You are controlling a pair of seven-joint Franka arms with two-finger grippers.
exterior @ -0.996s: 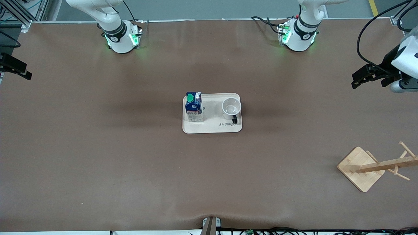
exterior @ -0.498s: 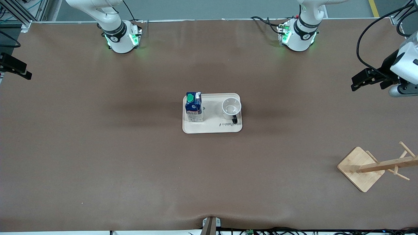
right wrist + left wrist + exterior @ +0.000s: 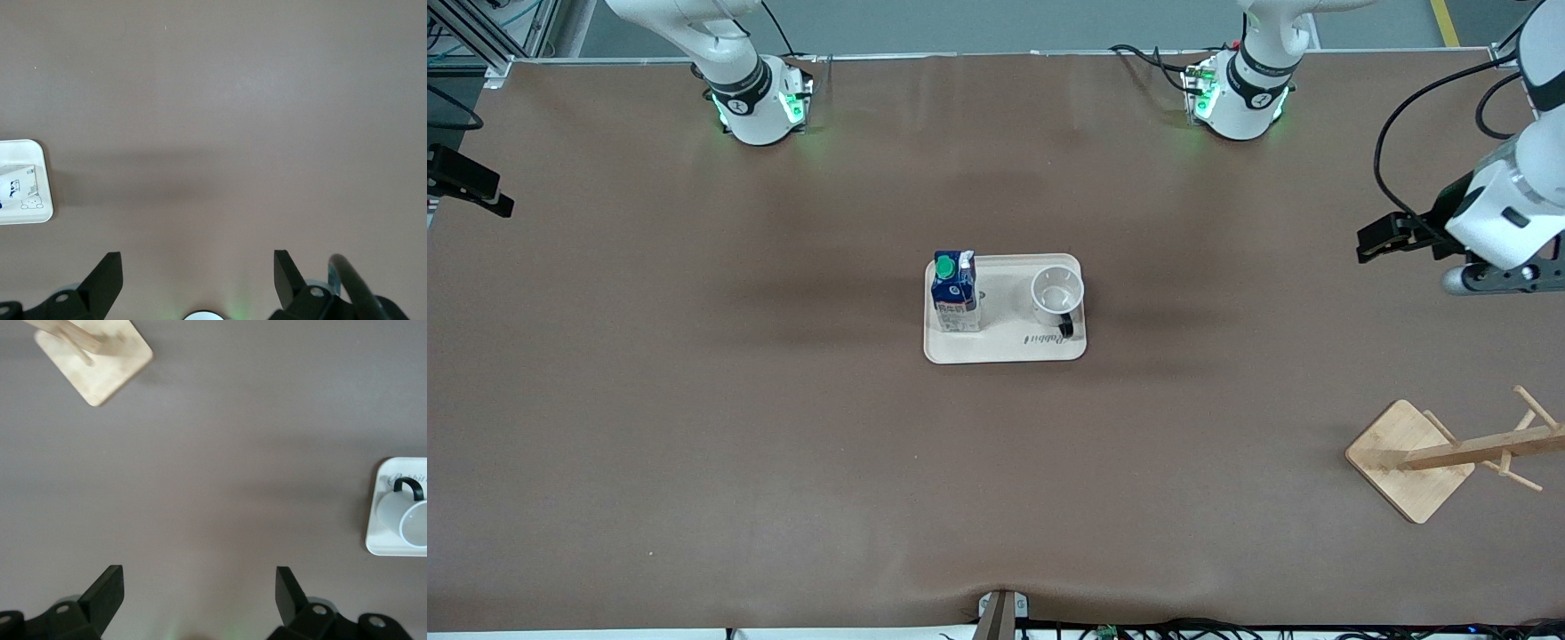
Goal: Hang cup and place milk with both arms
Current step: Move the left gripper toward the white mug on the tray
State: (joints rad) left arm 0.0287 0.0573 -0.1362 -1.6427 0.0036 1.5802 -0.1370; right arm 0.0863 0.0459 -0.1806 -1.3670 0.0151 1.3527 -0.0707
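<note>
The milk (image 3: 955,292) stands upright at one end of a cream tray (image 3: 1005,351) in the middle of the table. The cup (image 3: 1057,293) sits upright at the tray's other end, toward the left arm, its black handle turned toward the front camera. My left gripper (image 3: 1371,242) hangs open and empty over bare table near the left arm's end. Its wrist view shows the left gripper (image 3: 199,587) with the cup (image 3: 410,520) far off. My right gripper (image 3: 489,191) waits open at the right arm's end; the right gripper (image 3: 198,270) sees the milk (image 3: 17,183) at the picture's edge.
A wooden cup rack (image 3: 1409,458) with pegs stands on a square base near the left arm's end, nearer to the front camera than the tray; the rack's base (image 3: 93,360) shows in the left wrist view. Brown table surface lies all around the tray (image 3: 27,217).
The left gripper has swung in from the table's end toward the tray and a little nearer the front camera's side. The right arm, cup and milk have not moved.
</note>
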